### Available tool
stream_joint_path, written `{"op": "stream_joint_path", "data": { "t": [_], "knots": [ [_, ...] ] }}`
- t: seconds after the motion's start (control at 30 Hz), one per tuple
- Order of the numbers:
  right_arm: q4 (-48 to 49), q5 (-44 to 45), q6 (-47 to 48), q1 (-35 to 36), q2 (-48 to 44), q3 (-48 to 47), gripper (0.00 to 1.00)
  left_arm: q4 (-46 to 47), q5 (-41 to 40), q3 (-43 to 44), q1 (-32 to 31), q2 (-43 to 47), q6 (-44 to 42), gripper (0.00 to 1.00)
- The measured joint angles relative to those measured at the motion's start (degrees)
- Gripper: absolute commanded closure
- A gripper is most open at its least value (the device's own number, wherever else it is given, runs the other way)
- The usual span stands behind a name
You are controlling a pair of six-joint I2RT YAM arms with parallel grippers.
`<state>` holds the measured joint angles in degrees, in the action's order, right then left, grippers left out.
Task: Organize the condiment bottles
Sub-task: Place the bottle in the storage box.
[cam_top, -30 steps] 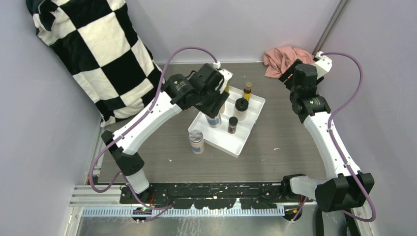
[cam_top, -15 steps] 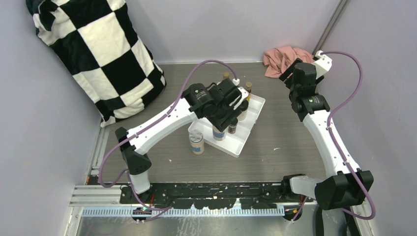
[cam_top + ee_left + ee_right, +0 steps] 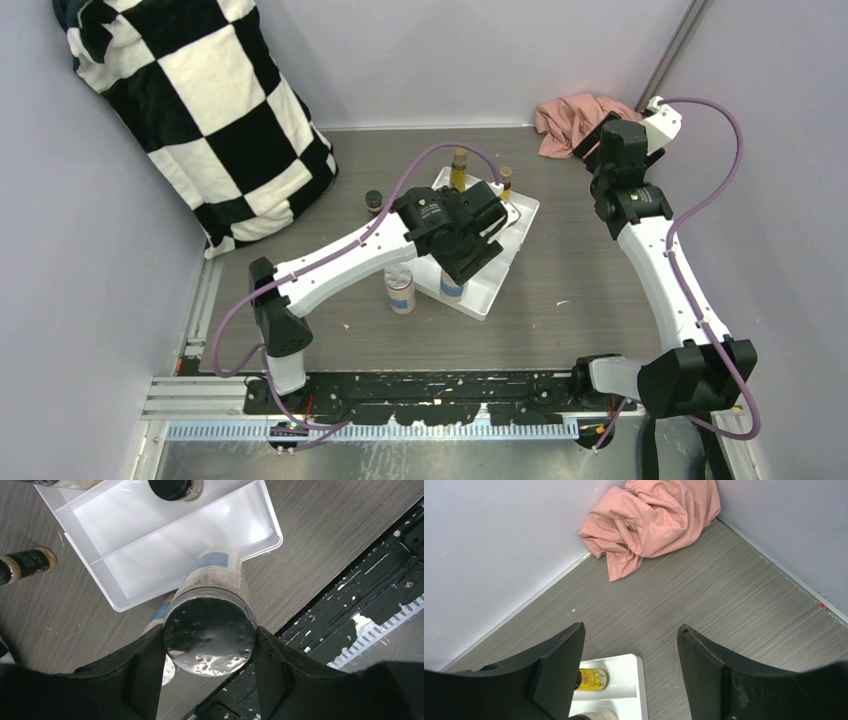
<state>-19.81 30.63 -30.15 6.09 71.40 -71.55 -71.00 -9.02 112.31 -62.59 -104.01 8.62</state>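
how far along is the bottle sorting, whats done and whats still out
Partly done. Done: a black-lidded jar and an amber bottle stand in the white tray. In hand: the left gripper grips a silver-lidded jar over the tray's near compartment. Left: a second silver-lidded jar and a small dark bottle stand on the table outside it. The right gripper hangs open, empty.

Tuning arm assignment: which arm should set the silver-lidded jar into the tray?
Left. The left gripper clamps the silver-lidded jar over the near end of the white tray; the right gripper hangs open and empty by the pink cloth.
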Motion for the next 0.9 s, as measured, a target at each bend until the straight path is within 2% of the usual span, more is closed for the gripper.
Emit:
{"op": "stream_joint_path", "data": {
  "t": [0.43,0.9],
  "knots": [
    [0.07,-0.02,0.0,-1.07,0.0,-1.2,0.26,7.39,0.09,-6.86,-0.31,0.0,0.07,1.0],
    [0.42,-0.07,0.02,-1.07,0.66,-1.2,0.26,13.49,-2.49,-9.73,-0.31,0.0,-0.44,1.0]
  ]
}}
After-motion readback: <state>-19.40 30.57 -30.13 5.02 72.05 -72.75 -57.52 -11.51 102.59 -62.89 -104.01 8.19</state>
